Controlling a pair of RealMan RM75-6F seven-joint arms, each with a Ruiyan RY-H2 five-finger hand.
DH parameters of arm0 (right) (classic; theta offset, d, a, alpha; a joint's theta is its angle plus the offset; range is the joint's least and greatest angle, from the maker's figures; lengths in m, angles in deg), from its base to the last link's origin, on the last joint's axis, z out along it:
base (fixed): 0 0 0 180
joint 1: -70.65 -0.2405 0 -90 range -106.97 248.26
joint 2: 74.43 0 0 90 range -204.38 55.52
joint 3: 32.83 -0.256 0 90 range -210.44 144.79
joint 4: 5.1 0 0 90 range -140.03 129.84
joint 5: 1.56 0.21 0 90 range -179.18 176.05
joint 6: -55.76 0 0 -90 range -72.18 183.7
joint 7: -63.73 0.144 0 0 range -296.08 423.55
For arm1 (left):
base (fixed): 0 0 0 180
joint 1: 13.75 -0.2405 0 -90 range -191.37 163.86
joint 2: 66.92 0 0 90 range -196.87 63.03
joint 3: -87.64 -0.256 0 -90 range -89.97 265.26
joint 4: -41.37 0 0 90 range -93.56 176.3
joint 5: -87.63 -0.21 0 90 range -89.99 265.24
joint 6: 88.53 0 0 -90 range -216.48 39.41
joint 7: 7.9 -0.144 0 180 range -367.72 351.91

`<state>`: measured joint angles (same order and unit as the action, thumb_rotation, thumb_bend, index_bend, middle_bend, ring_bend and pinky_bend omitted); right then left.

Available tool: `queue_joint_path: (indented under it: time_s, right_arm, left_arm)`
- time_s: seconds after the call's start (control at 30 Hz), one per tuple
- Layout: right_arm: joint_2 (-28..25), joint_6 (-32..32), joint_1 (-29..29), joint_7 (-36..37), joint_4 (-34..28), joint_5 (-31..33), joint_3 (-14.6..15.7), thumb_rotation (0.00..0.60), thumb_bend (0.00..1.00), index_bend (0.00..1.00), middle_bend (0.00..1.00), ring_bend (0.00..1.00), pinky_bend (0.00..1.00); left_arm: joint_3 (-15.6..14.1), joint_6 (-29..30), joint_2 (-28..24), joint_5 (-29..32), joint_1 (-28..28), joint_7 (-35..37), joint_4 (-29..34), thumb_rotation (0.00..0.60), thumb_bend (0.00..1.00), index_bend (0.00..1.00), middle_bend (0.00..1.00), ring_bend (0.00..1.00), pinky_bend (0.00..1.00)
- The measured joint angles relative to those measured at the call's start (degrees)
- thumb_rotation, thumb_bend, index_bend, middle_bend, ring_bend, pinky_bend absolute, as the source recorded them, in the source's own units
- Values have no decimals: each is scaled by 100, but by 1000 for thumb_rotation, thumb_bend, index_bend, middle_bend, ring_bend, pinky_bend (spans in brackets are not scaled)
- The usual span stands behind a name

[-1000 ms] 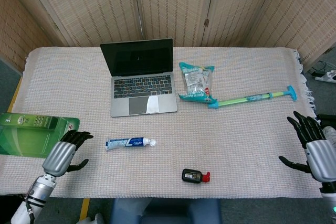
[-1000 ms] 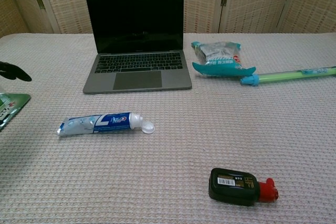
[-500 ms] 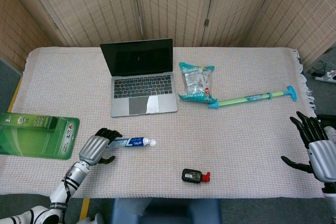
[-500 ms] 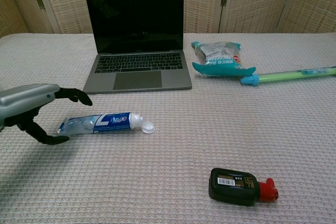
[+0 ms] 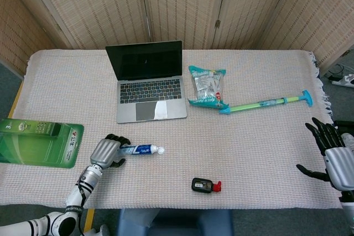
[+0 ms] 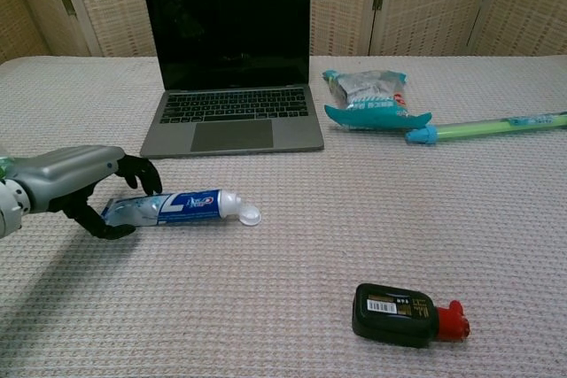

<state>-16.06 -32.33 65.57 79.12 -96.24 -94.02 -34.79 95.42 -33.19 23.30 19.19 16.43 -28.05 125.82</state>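
Chest view — blue-white toothpaste tube (image 6: 174, 207), cap open, flat

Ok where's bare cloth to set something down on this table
Widest free patch: right of the black bottle, below the green stick, toward the right hand. Also left of the laptop. Crowded: the left hand at the toothpaste tube, beside the green package.

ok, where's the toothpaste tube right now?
The toothpaste tube lies front-left on the table in both views, in front of the laptop, with the left hand at its flat end.
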Motion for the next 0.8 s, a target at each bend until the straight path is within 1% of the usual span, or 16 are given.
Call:
queue_joint_path:
  time_s: [0.27, 0.47, 0.57, 0.67, 0.7, 0.8]
  right_arm:
    - [12, -1, 6, 35, 30, 9, 1, 600, 106, 0, 0, 0, 0]
    - [12, 13, 9, 38, 31, 20, 1, 600, 106, 0, 0, 0, 0]
    - [8, 21, 5, 25, 18, 22, 0, 600, 106, 0, 0, 0, 0]
    - [9, 14, 6, 15, 11, 18, -3, 600, 106, 0, 0, 0, 0]
    - [6, 14, 6, 11, 5, 17, -4, 600, 106, 0, 0, 0, 0]
    - [-5, 8, 8, -6, -18, 11, -4, 600, 105, 0, 0, 0, 0]
  left_arm:
    - [44, 9, 191, 250, 70, 103, -262, 600, 399, 401, 402, 363, 277]
    - [37, 23, 292, 305, 107, 210, -385, 600, 416, 436, 428, 393, 281]
    - [45, 67, 340, 301, 113, 285, -450, 600, 466, 476, 467, 428, 301]
    - [62, 134, 393, 267, 106, 420, -532, 600, 578, 574, 568, 518, 354]
    - [67, 155, 410, 245, 102, 480, -564, 600, 612, 618, 610, 556, 392]
    - [77, 209, 456, 132, 89, 757, -696, 600, 669, 724, 705, 639, 527]
